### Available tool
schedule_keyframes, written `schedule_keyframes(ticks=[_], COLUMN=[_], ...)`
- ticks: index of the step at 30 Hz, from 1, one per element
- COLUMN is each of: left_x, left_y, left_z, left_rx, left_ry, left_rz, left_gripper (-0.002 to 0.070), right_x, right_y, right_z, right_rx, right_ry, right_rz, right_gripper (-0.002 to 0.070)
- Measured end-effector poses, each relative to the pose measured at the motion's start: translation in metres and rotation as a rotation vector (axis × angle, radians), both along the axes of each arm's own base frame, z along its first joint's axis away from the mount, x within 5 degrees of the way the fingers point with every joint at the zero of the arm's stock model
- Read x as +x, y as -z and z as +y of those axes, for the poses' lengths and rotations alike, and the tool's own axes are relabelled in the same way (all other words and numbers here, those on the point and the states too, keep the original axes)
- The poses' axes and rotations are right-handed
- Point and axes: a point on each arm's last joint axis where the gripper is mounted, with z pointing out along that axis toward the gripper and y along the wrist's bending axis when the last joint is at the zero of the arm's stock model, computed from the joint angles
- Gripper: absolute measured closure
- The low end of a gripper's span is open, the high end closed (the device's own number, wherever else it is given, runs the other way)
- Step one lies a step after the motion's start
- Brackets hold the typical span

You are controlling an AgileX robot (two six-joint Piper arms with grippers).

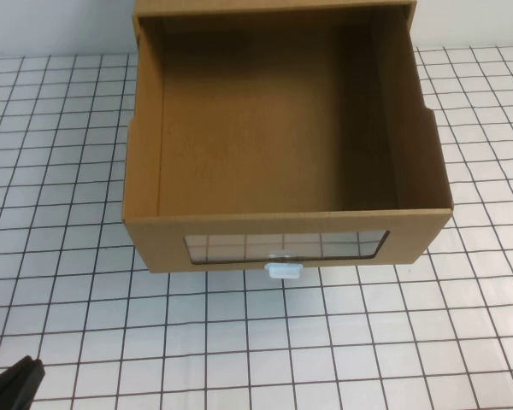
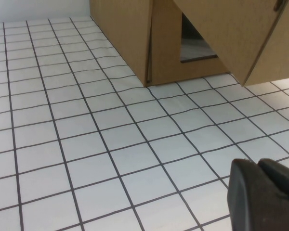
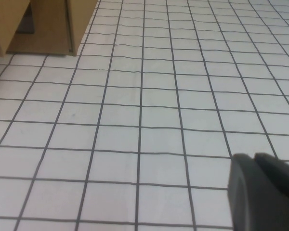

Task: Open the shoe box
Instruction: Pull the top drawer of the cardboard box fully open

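**Inspector A:** Left side first. Findings?

**Inspector B:** The left hand (image 1: 15, 383) sits low at the near left corner of the counter (image 1: 68, 299), well apart from the box. Its fingers (image 2: 245, 192) are pressed together, holding nothing and touching nothing.

**Inspector A:** Centre?

**Inspector B:** The shoe box (image 1: 256, 145) stands mid-counter toward the far side. Its top is open and 1 bare brown interior is exposed. The front panel (image 1: 154, 243) faces the robot, with a clear window (image 1: 282, 246) and a white pull tab (image 1: 284, 271) at its lower edge. In my judgement the opening is complete, which would explain why both hands stand clear of it.

**Inspector A:** Right side?

**Inspector B:** The right hand (image 3: 254, 161) is absent from the high view. Its own wrist view places it over bare counter, with the box well apart. Its fingers are together and it is empty.
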Motion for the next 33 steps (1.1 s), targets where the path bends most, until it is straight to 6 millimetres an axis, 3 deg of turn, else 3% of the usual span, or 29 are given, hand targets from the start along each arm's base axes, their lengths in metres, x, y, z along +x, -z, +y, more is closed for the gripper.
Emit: schedule_keyframes(ticks=[12,17,23,27,33], left_x=[0.000,0.004,-0.003,-0.004,-0.005], left_y=[0.000,-0.012,-0.024,-0.022,-0.006], left_z=[0.000,0.005,0.019,0.022,0.021], left_rx=[0.006,0.045,0.064,0.083,0.104], left_ry=[0.000,-0.051,-0.242,-0.296,-0.286], left_rz=[-0.005,-0.166,-0.343,-0.324,-0.150], left_gripper=[0.0680,0.0680,0.0680,0.0680,0.0680], right_x=[0.000,0.000,0.000,0.000,0.000], right_y=[0.000,0.000,0.000,0.000,0.000], right_z=[0.000,0.000,0.001,0.001,0.001], right_rx=[-0.002,-0.002,0.014,0.019,0.020], right_ry=[-0.003,-0.007,-0.011,-0.011,-0.011], right_rz=[0.000,0.000,0.001,-0.001,-0.001], right_gripper=[0.0689,0.0689,0.0689,0.0689,0.0689])
